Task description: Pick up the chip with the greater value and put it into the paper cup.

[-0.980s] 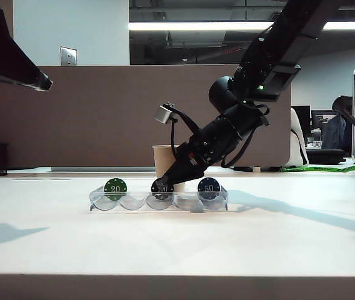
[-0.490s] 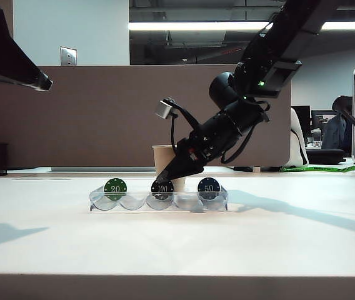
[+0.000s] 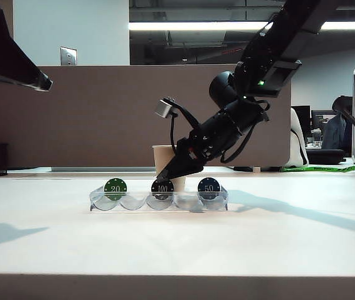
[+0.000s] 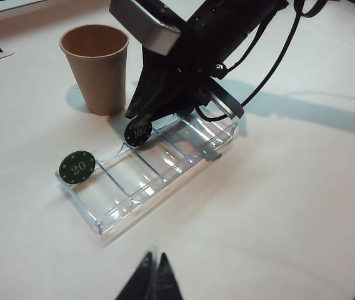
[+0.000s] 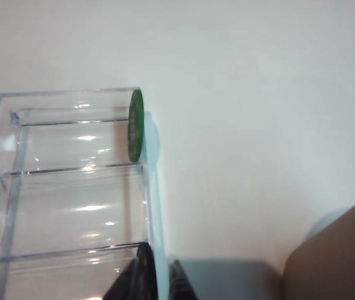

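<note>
The chip [image 3: 162,188], black and marked 100, stands on edge in the middle slot of the clear rack [image 3: 112,204] on the counter [image 3: 177,237], with the right tool [image 3: 163,180] part open around its top edge, not yet gripping it. The step in hand is the grasp; next it needs a straight lift out, then a short carry to the paper cup [image 4: 96,65] just behind. The green 20 chip [image 3: 115,188] and blue 50 chip [image 3: 209,187] flank it, well apart. The left tool [image 4: 153,279] hovers away, fingers together, holding nothing.
</note>
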You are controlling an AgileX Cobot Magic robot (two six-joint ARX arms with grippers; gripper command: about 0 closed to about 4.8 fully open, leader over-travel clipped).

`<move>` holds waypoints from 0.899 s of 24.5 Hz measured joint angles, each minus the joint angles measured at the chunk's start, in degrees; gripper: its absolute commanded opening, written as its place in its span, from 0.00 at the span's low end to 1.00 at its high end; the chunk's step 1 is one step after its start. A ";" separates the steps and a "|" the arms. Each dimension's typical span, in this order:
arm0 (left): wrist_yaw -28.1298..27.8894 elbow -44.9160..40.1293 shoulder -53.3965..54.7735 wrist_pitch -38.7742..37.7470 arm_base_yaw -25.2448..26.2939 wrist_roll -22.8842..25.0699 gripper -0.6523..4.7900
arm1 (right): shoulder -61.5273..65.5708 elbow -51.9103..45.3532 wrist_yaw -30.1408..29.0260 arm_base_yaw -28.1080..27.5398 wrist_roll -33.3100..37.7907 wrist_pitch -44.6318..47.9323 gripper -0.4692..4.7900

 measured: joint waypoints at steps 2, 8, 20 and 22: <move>0.00 0.00 0.00 -0.02 0.00 0.00 0.11 | 0.00 0.00 0.00 -0.02 0.04 -0.02 0.16; 0.00 0.00 0.00 -0.02 0.00 0.00 0.11 | 0.00 0.00 0.00 -0.02 0.46 -0.37 0.17; 0.00 0.00 0.00 -0.02 0.00 0.00 0.11 | 0.00 -0.02 0.00 -0.02 0.48 -2.51 0.08; 0.00 0.00 0.00 -0.02 0.00 0.00 0.11 | 0.00 -0.07 -0.15 -0.02 0.52 -2.47 0.08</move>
